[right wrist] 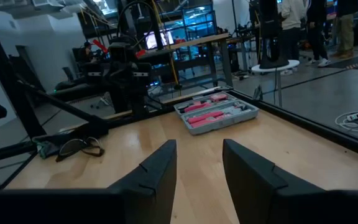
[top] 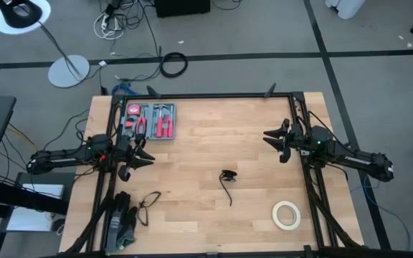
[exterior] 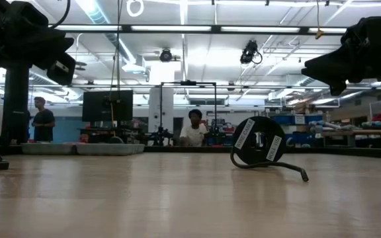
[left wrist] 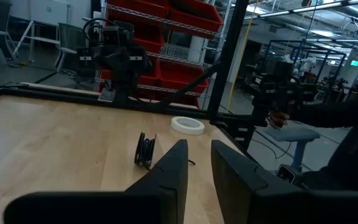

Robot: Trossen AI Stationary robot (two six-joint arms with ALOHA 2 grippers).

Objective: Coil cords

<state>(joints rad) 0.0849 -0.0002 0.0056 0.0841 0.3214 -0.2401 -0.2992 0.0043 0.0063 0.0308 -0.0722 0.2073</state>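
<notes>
The cord (top: 228, 176) is a small black bundle with white labels, standing on edge near the table's middle. Its loose tail (top: 229, 197) trails along the wood toward the near edge. The low view shows the same cord (exterior: 256, 141) upright, its tail end (exterior: 303, 176) on the table. My left gripper (top: 149, 159) hovers level at the table's left side, open by a narrow gap, and the cord (left wrist: 145, 150) lies well ahead of it. My right gripper (top: 267, 136) hovers level at the right side, open (right wrist: 199, 149), with nothing between its fingers.
A grey tool tray (top: 151, 120) with red-handled tools sits at the far left. A pair of glasses (top: 148, 203) and a grey bundle (top: 124, 223) lie near left. A cream tape roll (top: 287, 215) lies near right. People stand in the room beyond the table.
</notes>
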